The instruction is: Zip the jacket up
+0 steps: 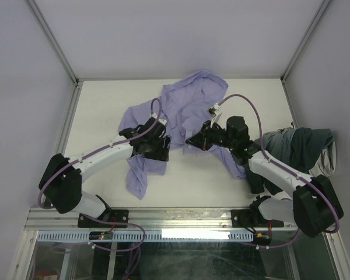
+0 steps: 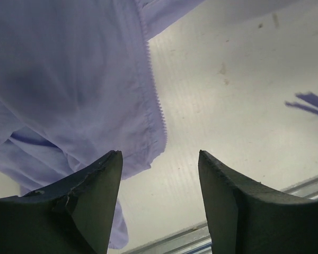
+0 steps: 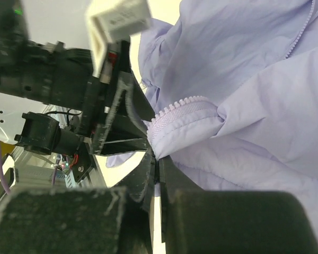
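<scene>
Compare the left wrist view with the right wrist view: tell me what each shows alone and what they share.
Left wrist only: the left hand open over the table, gripping nothing. Right wrist only: the right hand shut on the jacket at a bunched fold of its zipper edge, with black robot hardware behind. Both: the lavender jacket and a row of zipper teeth.

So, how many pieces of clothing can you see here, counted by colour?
Lavender jacket: 1
Dark grey-green garment: 1
Total: 2
</scene>
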Controlling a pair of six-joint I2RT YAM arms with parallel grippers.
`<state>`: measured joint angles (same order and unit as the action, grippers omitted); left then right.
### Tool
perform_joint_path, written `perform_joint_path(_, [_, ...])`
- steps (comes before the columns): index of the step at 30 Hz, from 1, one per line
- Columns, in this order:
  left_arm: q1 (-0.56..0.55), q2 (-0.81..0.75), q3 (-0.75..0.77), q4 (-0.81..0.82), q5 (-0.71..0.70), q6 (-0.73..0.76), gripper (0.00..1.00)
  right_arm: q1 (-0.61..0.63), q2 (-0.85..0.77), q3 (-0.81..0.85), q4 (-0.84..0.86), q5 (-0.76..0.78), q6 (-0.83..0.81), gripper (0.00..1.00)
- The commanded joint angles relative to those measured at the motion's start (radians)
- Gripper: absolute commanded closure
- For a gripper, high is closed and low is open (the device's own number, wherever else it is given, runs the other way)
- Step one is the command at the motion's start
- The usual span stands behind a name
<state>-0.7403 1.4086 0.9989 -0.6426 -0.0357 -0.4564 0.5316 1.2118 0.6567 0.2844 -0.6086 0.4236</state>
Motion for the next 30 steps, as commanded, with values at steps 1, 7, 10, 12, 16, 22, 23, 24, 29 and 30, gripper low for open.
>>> perform_joint_path(1, [-0.008, 0.094, 0.095, -0.141, -0.064, -0.03, 0.39, -0.004, -0.036, 0.002, 0.035, 0.02, -0.024, 1.0])
perform_joint_path(7, [-0.01, 0.224, 0.187, -0.221, -0.096, -0.037, 0.4, -0.003, -0.045, -0.01, 0.042, 0.027, -0.024, 1.0])
perform_joint_path(10, [-0.011, 0.253, 0.191, -0.231, -0.094, -0.039, 0.4, -0.004, -0.057, -0.021, 0.043, 0.036, -0.025, 1.0])
perform_joint_path(12, [-0.014, 0.27, 0.194, -0.233, -0.091, -0.043, 0.4, -0.004, -0.06, -0.029, 0.045, 0.04, -0.025, 1.0])
perform_joint_path(16, [-0.022, 0.305, 0.202, -0.252, -0.092, -0.053, 0.4, -0.004, -0.06, -0.035, 0.047, 0.036, -0.021, 1.0])
perform_joint_path(22, [-0.037, 0.348, 0.186, -0.271, -0.124, -0.084, 0.4, -0.003, -0.06, -0.04, 0.053, 0.037, -0.02, 1.0])
perform_joint_path(23, [-0.039, 0.356, 0.179, -0.27, -0.135, -0.092, 0.4, -0.003, -0.059, -0.04, 0.054, 0.038, -0.02, 1.0])
perform_joint_path(24, [-0.041, 0.363, 0.172, -0.269, -0.143, -0.099, 0.4, -0.003, -0.057, -0.04, 0.056, 0.037, -0.018, 1.0])
perform_joint_path(29, [-0.049, 0.411, 0.135, -0.242, -0.178, -0.114, 0.42, -0.004, -0.05, -0.04, 0.058, 0.034, -0.017, 1.0])
perform_joint_path(30, [-0.051, 0.421, 0.128, -0.233, -0.177, -0.118, 0.43, -0.003, -0.049, -0.039, 0.058, 0.033, -0.018, 1.0])
